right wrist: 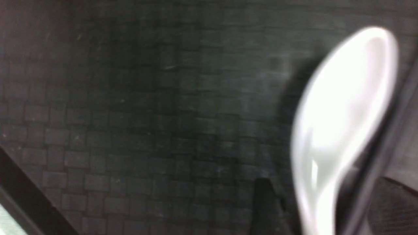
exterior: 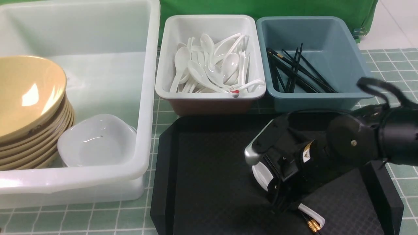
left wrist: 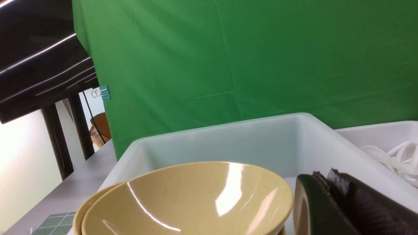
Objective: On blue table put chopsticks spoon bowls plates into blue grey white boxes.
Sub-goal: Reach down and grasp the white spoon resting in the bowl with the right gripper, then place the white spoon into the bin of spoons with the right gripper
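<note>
My right gripper point(exterior: 282, 200) points down onto the black tray point(exterior: 202, 169). Its jaws stand open on either side of the handle of a plain white spoon point(exterior: 262, 175). In the right wrist view the spoon's scoop point(right wrist: 346, 107) is large and blurred, with a black chopstick point(right wrist: 388, 137) beside it between the fingers point(right wrist: 264, 202). The chopsticks' gold ends point(exterior: 313, 225) stick out at the tray's front. My left gripper point(left wrist: 321, 174) is shut and empty, next to the stacked tan bowls point(left wrist: 196, 199), and is out of the front view.
The large white box point(exterior: 148, 98) holds the bowl stack point(exterior: 29, 107) and white plates point(exterior: 96, 140). The small white box point(exterior: 209, 23) is full of spoons point(exterior: 212, 68), one with a red mark point(exterior: 235, 92). The blue-grey box point(exterior: 343, 49) holds chopsticks point(exterior: 294, 71). All stand on the gridded table point(exterior: 385, 62).
</note>
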Robot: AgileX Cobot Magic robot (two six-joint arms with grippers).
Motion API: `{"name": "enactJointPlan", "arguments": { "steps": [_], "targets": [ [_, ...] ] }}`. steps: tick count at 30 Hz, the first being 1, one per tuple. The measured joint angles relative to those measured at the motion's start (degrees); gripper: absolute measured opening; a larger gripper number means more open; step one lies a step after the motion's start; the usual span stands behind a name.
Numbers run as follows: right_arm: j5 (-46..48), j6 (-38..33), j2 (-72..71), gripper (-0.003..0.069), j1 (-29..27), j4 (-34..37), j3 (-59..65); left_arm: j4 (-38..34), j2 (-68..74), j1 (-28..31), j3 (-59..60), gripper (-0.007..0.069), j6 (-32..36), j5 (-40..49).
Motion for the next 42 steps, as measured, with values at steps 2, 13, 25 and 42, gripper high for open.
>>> {"name": "enactJointPlan", "arguments": {
  "steps": [2, 13, 25, 42],
  "targets": [
    [-0.13, -0.33, 2.34, 0.0328, 0.05, -0.04, 0.0, 0.0, 0.0, 0.0, 0.0, 0.0004, 0.0, 0.0],
    [10.44, -2.95, 0.34, 0.0125, 0.05, 5.46, -7.24, 0.0, 0.0, 0.0, 0.0, 0.0004, 0.0, -0.07],
    [-25.45, -10.72, 3.25, 0.0125, -0.09, 10.78, -27.78, 0.0, 0.0, 0.0, 0.0, 0.0004, 0.0, -0.19],
    [20.95, 1.04, 16.22, 0.0424, -11.23, 4.72, -44.63, 0.0, 0.0, 0.0, 0.0, 0.0004, 0.0, -0.24]
  ]
}}
